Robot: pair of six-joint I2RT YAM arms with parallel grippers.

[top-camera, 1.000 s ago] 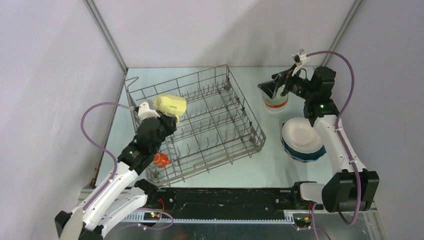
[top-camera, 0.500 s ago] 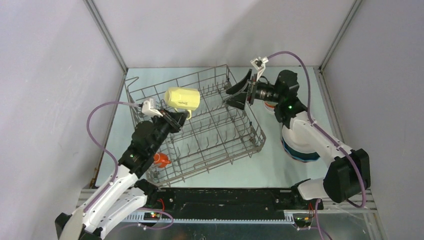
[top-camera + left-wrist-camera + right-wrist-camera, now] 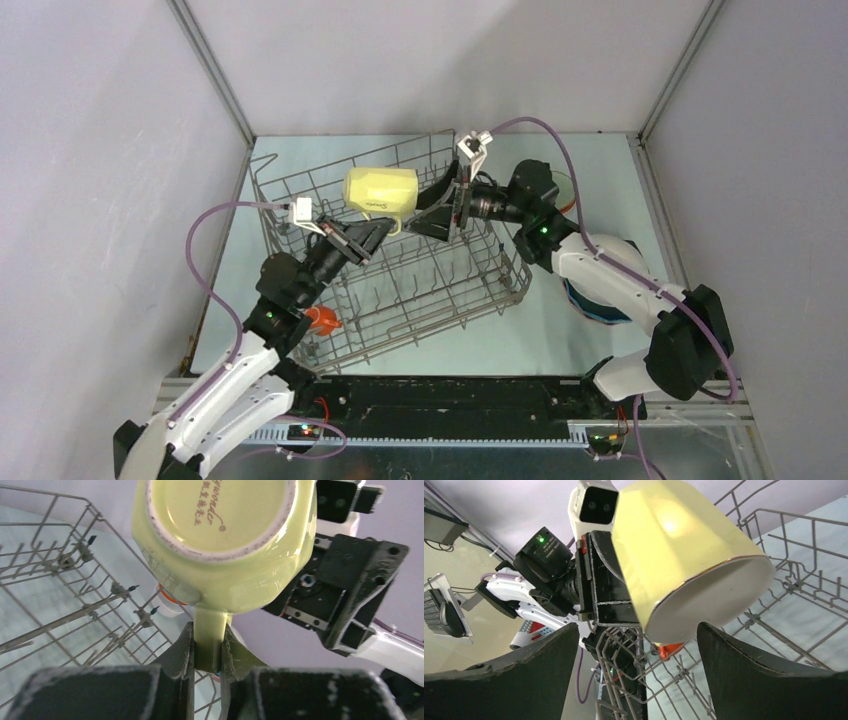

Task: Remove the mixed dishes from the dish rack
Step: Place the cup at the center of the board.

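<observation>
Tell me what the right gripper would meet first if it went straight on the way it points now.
Most likely the cup, which the left gripper holds by its handle. In the right wrist view its mouth faces the open right gripper, close ahead; exact depth is unclear.

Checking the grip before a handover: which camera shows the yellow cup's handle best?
The left wrist view: the handle sits close up, pinched in the left end effector. The top view shows it as a small sliver by the cup. The right wrist view shows only the cup's side and rim.
</observation>
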